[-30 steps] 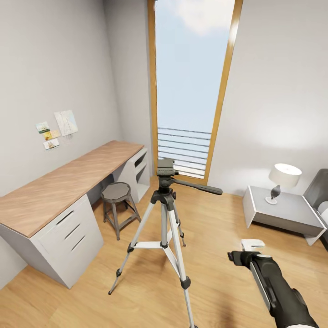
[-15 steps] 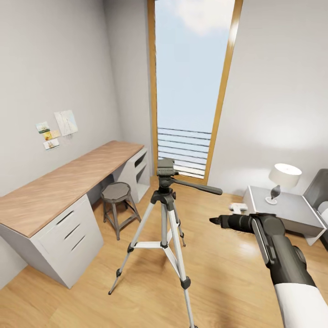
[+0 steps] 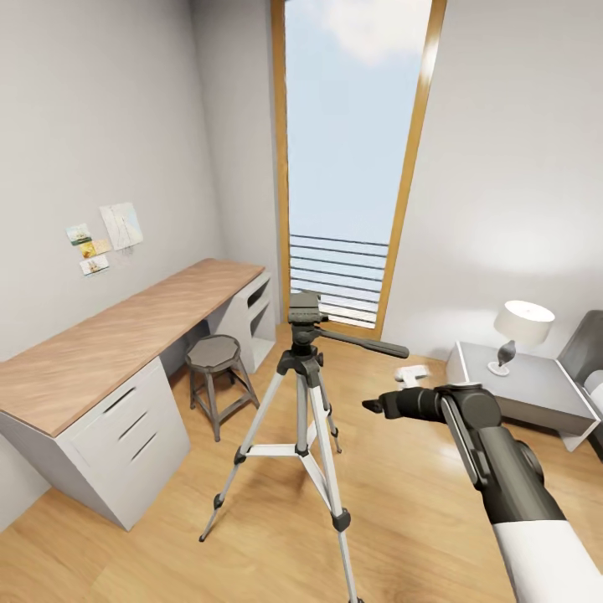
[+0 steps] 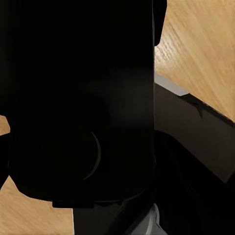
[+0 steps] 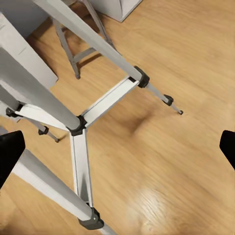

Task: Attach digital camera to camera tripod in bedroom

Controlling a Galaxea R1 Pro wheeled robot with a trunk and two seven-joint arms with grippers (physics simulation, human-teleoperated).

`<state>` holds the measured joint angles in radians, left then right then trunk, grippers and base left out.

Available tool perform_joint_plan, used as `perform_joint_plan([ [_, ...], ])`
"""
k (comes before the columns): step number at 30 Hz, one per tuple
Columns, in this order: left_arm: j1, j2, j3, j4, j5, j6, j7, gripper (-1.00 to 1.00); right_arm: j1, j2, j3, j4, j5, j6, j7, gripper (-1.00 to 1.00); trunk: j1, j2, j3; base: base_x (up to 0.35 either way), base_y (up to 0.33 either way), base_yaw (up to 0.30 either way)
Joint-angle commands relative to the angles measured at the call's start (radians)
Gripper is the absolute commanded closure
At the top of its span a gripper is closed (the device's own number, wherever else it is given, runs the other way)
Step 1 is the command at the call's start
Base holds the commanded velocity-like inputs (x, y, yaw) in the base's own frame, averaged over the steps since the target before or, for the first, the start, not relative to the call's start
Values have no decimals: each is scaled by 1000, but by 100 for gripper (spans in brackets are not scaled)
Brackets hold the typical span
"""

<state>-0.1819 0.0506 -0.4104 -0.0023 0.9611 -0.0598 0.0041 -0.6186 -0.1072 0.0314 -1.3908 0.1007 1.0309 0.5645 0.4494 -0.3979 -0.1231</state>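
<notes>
My left gripper's state I cannot tell: its wrist view shows a black mass over the wood floor. The camera tripod stands upright mid-room on 3 silver legs, dark grey head topmost, near the stool. Its pan handle points right, toward the nightstand. My right gripper is spread wide, holding nothing, beside the handle.
</notes>
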Motion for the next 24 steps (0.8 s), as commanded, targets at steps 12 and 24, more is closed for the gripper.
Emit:
perform_joint_plan([
  [12,-1,0,-8,0,7,-2,-1,100,-1,-20,130,4,14,2,291,-100,1,-2,-2,0,0,0],
  [24,-1,0,-8,0,7,-2,-1,100,-1,-40,146,17,18,-1,359,-100,1,-2,-2,0,0,0],
])
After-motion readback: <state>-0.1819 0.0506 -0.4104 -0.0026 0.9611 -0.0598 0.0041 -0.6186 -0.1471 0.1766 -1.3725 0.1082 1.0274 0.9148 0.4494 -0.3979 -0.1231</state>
